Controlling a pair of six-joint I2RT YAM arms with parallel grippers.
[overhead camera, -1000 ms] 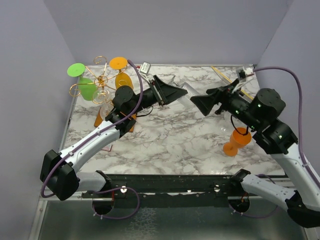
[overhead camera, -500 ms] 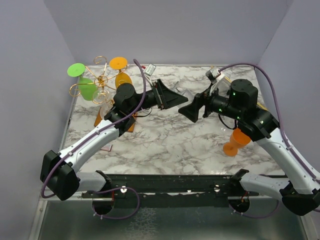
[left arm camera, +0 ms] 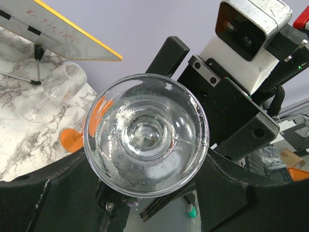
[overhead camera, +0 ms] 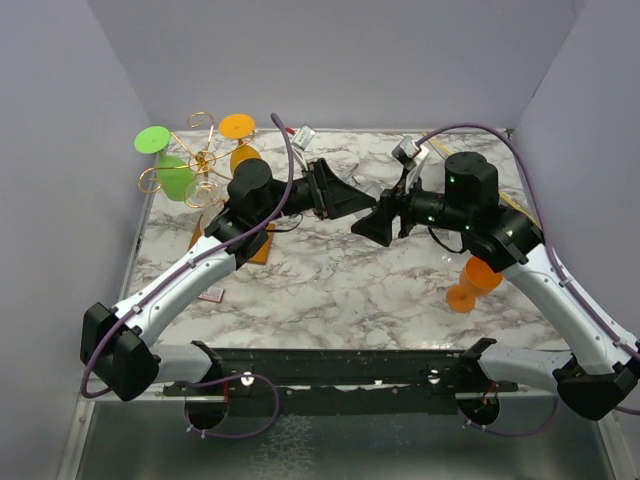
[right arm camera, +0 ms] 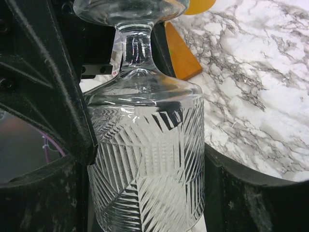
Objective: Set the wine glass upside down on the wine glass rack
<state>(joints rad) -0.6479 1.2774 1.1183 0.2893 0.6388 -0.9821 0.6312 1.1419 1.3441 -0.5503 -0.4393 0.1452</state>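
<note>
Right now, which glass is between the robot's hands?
The ribbed clear wine glass. The green glass and an orange glass hang on the rack; another orange glass sits on the table.

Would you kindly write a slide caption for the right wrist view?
Clear wine glass, its ribbed bowl clasped by the right gripper, above a marble table.

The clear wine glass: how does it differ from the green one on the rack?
The clear wine glass is colourless with a cut pattern; the green glass is tinted green. The clear one lies sideways between the left gripper and right gripper; the green one hangs foot-up on the wine glass rack. Both are stemmed glasses.
</note>
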